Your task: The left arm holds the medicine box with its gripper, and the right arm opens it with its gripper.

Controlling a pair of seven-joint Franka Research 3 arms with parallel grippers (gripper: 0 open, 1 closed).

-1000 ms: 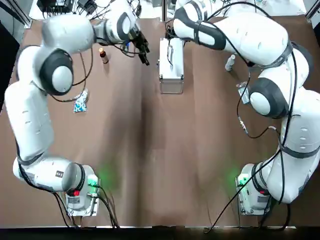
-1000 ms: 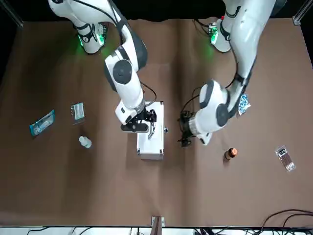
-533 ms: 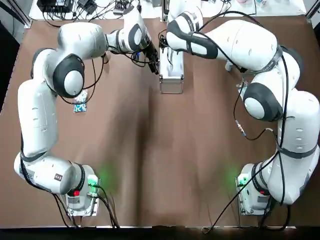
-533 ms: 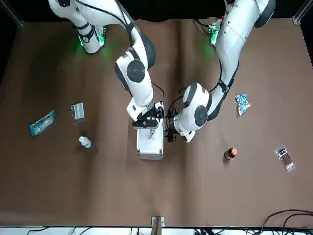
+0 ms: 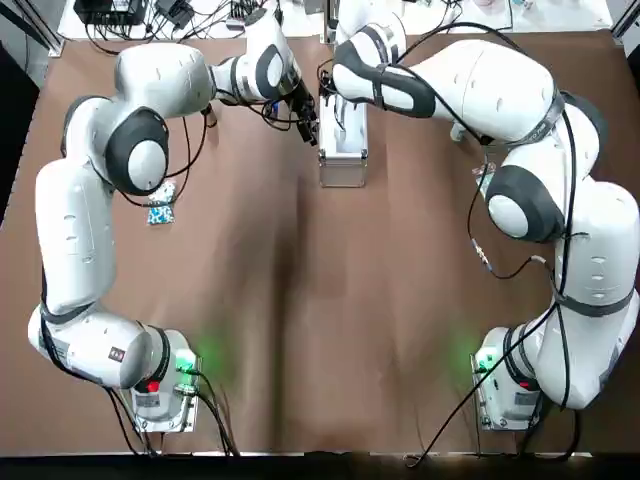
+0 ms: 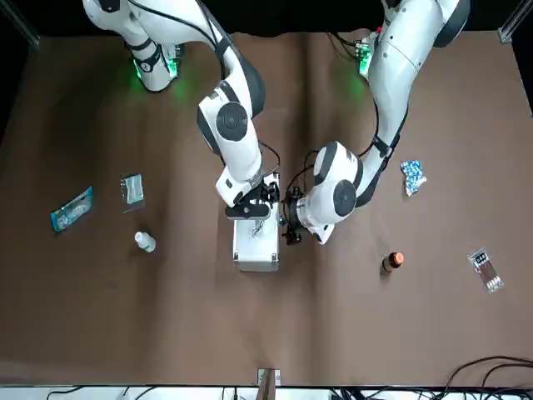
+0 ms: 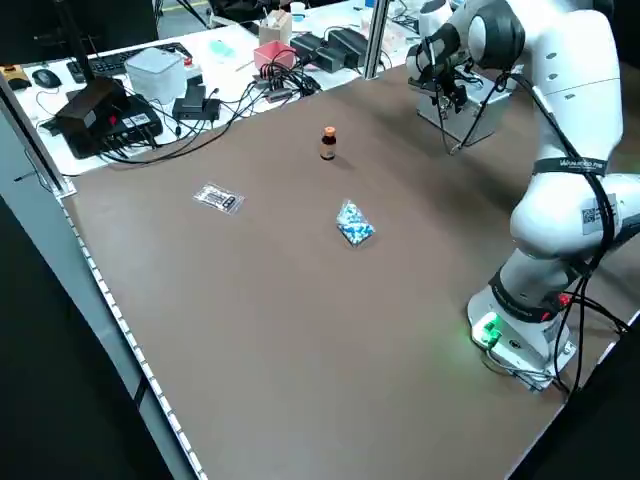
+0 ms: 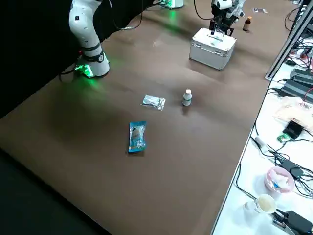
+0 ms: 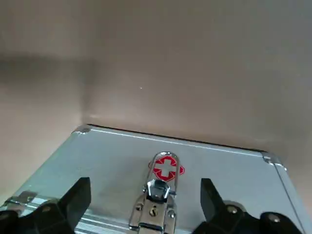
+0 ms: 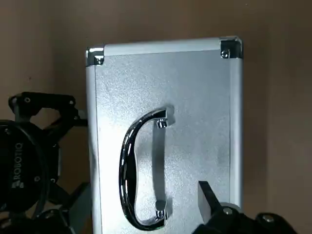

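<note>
Far centre of the brown table (image 5: 300,300), well away from the arm bases: the medicine box (image 5: 342,150), a silver metal case, lay flat with its lid down and shut. The carry handle (image 10: 141,170) was folded against the top face. A latch (image 9: 163,195) marked with a red cross sat on one long side.

The left gripper (image 6: 289,227) stood just beside that long side, low to the table. Its wrist camera looked straight at the latch face. Both fingers (image 9: 73,204) were spread wide apart, with the latch showing between them. I could not tell whether either fingertip touched the metal.

The right gripper (image 6: 250,204) hung over the lid toward one end, its fingers likewise spread. One finger (image 10: 80,207) sat off the lid's edge on the side where the left gripper stood. The other was over the lid near the opposite edge. Whether it touched the lid could not be made out.

Loose items on the robot's left half were a small brown bottle (image 6: 393,262), a blue-and-white packet (image 6: 412,177) and a foil strip (image 6: 485,268). On its right half were a white bottle (image 6: 145,242), a clear sachet (image 6: 132,188) and a blue pouch (image 6: 72,208). All lay well apart from the box.
</note>
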